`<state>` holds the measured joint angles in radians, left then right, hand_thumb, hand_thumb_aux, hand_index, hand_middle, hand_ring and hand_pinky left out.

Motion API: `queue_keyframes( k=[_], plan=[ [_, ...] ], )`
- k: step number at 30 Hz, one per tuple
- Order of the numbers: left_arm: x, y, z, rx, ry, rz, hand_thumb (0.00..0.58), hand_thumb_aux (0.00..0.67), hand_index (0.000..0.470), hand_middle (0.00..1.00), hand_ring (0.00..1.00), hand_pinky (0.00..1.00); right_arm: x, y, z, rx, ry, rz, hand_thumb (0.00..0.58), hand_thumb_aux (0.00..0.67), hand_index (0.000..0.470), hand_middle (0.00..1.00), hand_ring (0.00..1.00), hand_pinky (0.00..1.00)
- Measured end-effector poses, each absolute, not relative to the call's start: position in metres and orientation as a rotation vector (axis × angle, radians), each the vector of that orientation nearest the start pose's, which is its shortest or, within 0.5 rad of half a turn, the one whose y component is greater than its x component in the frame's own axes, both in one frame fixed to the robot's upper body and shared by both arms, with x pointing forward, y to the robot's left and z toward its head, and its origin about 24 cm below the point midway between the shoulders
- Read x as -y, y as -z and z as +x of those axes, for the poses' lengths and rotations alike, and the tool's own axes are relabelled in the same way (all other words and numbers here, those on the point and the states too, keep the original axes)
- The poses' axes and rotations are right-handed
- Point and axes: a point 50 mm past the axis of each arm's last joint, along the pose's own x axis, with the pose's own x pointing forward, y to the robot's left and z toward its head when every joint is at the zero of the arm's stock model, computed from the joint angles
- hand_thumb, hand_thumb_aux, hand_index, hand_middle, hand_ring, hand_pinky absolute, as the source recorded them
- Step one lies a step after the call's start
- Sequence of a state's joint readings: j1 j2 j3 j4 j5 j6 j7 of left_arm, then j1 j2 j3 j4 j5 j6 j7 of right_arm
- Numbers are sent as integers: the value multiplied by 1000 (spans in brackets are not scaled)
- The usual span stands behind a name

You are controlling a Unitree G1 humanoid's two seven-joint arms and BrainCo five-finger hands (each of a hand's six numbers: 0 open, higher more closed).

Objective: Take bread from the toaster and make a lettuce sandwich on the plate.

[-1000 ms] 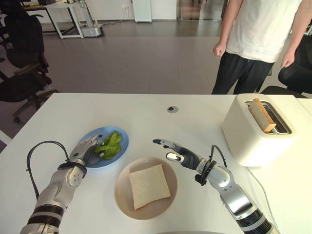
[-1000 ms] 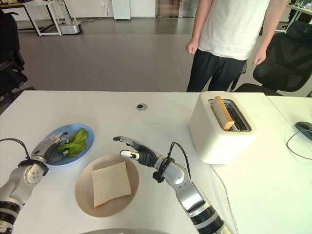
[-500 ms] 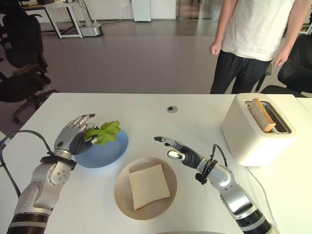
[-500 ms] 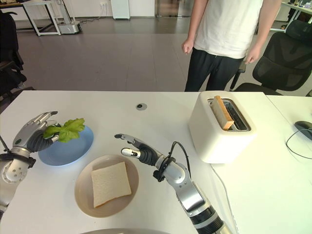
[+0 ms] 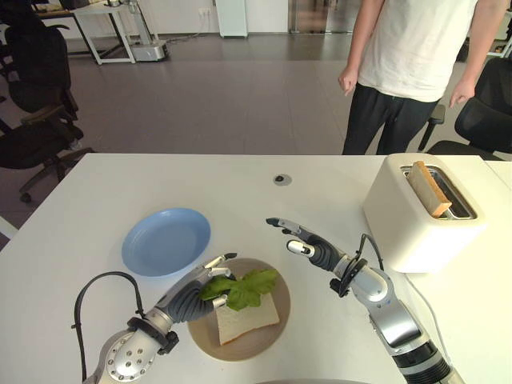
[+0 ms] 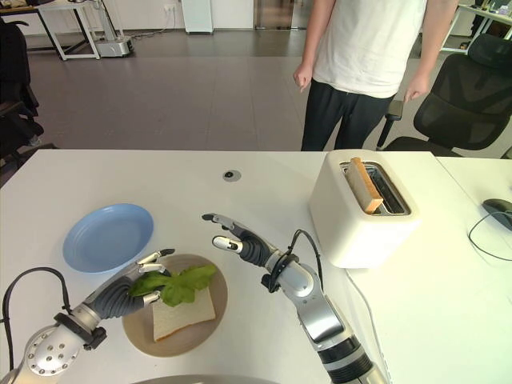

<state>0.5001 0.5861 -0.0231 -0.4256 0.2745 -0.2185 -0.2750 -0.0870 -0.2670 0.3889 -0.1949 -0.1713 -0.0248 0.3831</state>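
My left hand (image 5: 190, 298) grips a green lettuce leaf (image 5: 242, 287), holding it over a slice of bread (image 5: 250, 313) that lies on the tan plate (image 5: 265, 340). The leaf hangs across the slice's upper part. My right hand (image 5: 306, 243) hovers open to the right of the plate, fingers stretched toward the left. A white toaster (image 5: 418, 211) stands at the right with one toasted slice (image 5: 430, 188) sticking up from its slot.
A blue plate (image 5: 166, 240) lies bare to the left of the tan plate. A small round grommet (image 5: 282, 180) sits in the table's middle far side. A person stands behind the table near the toaster. A mouse (image 6: 498, 212) lies at the far right.
My left hand lifted the lettuce off the blue plate and carried it right, over the bread on the tan plate. My right hand drifted slightly to the right.
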Motion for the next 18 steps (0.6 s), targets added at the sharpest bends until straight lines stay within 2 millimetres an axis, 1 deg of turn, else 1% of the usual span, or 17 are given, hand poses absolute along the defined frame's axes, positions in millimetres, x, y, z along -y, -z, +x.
queue_keyframes(
  k=[1, 4, 5, 6, 7, 8, 9, 11, 18],
  plan=[
    [-199, -62, 150, -1, 519, 820, 580, 670, 470, 0, 0, 0, 76, -82, 236, 208, -790, -463, 0, 0, 0, 0, 0, 0],
    [-200, -59, 150, -17, 521, 849, 580, 670, 470, 0, 0, 0, 76, -82, 236, 211, -794, -466, 0, 0, 0, 0, 0, 0],
    [-201, -58, 150, -19, 520, 858, 556, 533, 374, 0, 0, 0, 76, -82, 236, 212, -796, -466, 0, 0, 0, 0, 0, 0],
    [-202, -58, 149, -23, 515, 861, 462, 368, 258, 0, 0, 0, 75, -82, 236, 214, -800, -467, 0, 0, 0, 0, 0, 0],
    [-205, -59, 148, -29, 507, 866, 201, 129, 90, 0, 0, 0, 75, -82, 236, 216, -802, -467, 0, 0, 0, 0, 0, 0],
    [-208, -60, 148, -34, 499, 876, 71, 42, 29, 0, 0, 0, 75, -82, 235, 218, -804, -467, 0, 0, 0, 0, 0, 0],
    [-209, -60, 147, -42, 501, 884, 0, 0, 0, 0, 0, 0, 75, -82, 235, 218, -805, -468, 0, 0, 0, 0, 0, 0],
    [-210, -60, 145, -50, 513, 893, 0, 0, 0, 0, 0, 0, 75, -82, 235, 217, -806, -469, 0, 0, 0, 0, 0, 0],
    [-210, -72, 144, -21, 524, 926, 0, 0, 0, 0, 0, 0, 76, -82, 235, 217, -808, -475, 0, 0, 0, 0, 0, 0]
  ],
)
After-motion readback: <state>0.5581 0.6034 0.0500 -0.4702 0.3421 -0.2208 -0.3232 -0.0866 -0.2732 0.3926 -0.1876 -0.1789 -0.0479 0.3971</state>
